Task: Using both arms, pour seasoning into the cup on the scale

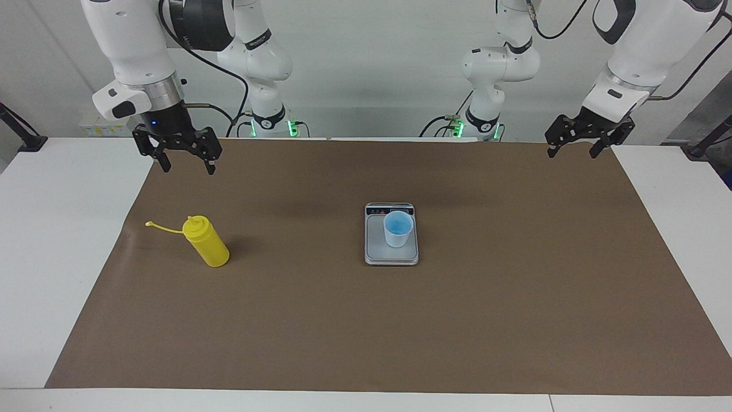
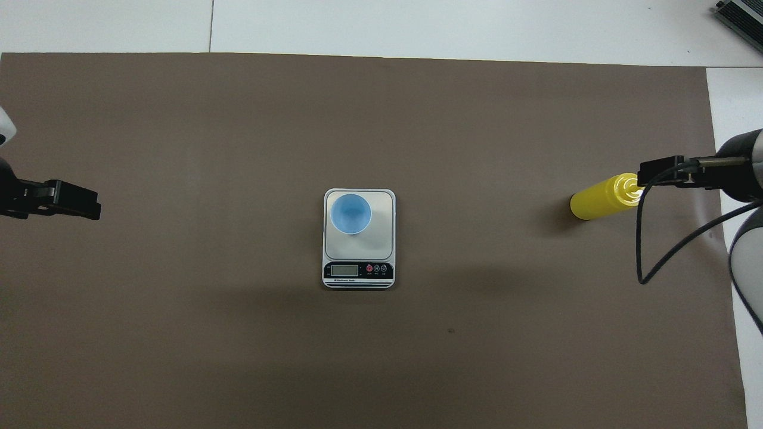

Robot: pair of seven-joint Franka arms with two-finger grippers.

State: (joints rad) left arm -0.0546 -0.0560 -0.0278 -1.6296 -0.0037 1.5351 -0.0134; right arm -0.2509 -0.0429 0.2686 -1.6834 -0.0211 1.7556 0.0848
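Observation:
The yellow seasoning bottle stands on the brown mat toward the right arm's end, its thin cap strap sticking out sideways. The light blue cup stands upright on the silver scale at the mat's middle. My right gripper hangs open high over the bottle's nozzle end, touching nothing. Over the mat's edge at the left arm's end, my left gripper is raised, open and holding nothing.
A brown mat covers most of the white table. A black cable loops down from the right wrist. A grey device lies at the table corner farthest from the robots, at the right arm's end.

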